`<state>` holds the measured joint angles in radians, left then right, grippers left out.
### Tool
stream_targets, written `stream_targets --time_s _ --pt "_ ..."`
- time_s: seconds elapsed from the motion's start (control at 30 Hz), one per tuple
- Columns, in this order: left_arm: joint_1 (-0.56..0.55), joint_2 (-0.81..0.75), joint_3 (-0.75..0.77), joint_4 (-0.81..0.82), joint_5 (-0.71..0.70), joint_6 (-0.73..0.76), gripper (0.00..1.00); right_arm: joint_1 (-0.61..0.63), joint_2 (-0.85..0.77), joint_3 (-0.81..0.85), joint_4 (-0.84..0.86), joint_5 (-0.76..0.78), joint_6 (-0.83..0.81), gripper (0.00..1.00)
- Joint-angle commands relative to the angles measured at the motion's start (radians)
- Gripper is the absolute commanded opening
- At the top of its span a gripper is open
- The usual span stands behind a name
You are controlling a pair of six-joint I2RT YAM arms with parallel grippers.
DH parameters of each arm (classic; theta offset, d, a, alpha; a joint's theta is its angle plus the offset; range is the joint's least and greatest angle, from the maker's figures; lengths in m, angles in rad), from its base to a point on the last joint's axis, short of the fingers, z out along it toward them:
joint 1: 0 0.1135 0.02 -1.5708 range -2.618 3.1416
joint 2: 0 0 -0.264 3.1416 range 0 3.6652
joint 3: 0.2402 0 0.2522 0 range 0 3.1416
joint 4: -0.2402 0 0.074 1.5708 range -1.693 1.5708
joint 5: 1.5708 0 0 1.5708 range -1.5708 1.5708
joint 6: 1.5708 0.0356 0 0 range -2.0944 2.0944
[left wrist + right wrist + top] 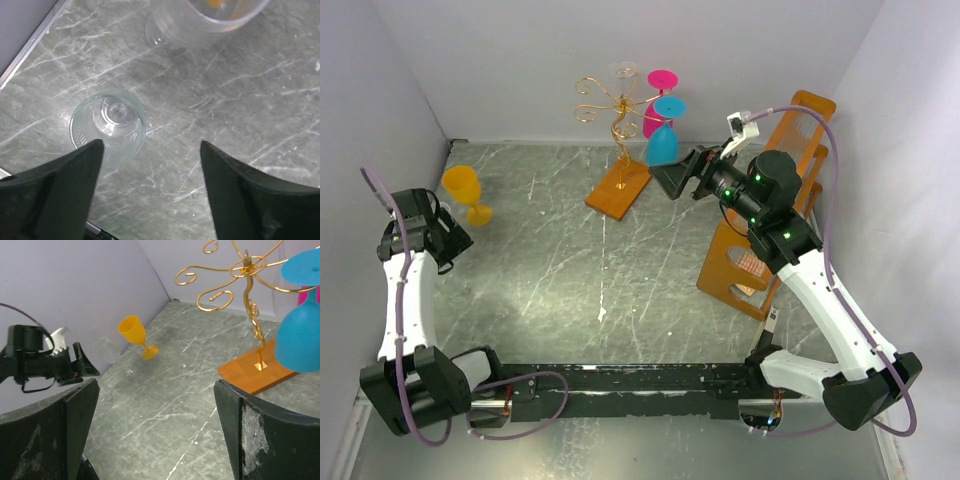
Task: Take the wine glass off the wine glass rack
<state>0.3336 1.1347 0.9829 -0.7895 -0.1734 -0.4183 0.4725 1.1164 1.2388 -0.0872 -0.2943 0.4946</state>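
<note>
The wine glass rack [613, 98] is a gold wire stand on an orange base [618, 187] at the back middle. A blue glass [663, 142], a pink glass [661, 92] and a clear glass [623, 70] hang upside down from its arms. My right gripper [662, 178] is open and empty just beside the blue glass. In the right wrist view the blue glass [297, 337] hangs above the right finger, outside the jaws [156, 390]. My left gripper [453, 243] is open and empty at the far left, over a clear glass [110, 122] standing on the table.
A yellow glass [465, 188] stands at the back left, also seen in the right wrist view [136, 333]. A second clear glass [200, 20] stands near it. A big orange frame with clear panels [760, 262] stands at the right, behind my right arm. Walls close in on three sides.
</note>
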Motion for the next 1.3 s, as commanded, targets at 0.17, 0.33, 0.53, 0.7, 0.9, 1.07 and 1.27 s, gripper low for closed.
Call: stream_targets --time_s 0.17,0.33,0.53,0.7,0.9,1.07,1.27 --pt "0.009 -0.144 0.074 0.006 0.342 0.024 0.97 -0.005 0.033 0.117 -0.148 0.142 -0.111 1.0" --pt "-0.005 -0.199 0.08 0.084 0.639 -0.006 0.94 -0.005 0.092 0.212 -0.245 0.24 -0.143 1.0" --pt "-0.151 -0.182 0.097 0.155 0.811 0.031 0.95 -0.005 0.218 0.359 -0.299 0.343 -0.148 1.0" --pt "-0.257 -0.184 0.079 0.177 0.898 0.089 0.96 -0.011 0.323 0.458 -0.295 0.403 -0.145 0.98" --pt "-0.297 -0.211 0.044 0.184 0.992 0.138 0.96 -0.068 0.431 0.543 -0.26 0.367 -0.092 0.85" --pt "-0.356 -0.234 0.021 0.177 1.005 0.172 0.97 -0.128 0.525 0.604 -0.23 0.288 -0.064 0.83" --pt "-0.396 -0.252 0.002 0.189 0.995 0.2 0.96 -0.204 0.595 0.63 -0.183 0.201 -0.008 0.8"
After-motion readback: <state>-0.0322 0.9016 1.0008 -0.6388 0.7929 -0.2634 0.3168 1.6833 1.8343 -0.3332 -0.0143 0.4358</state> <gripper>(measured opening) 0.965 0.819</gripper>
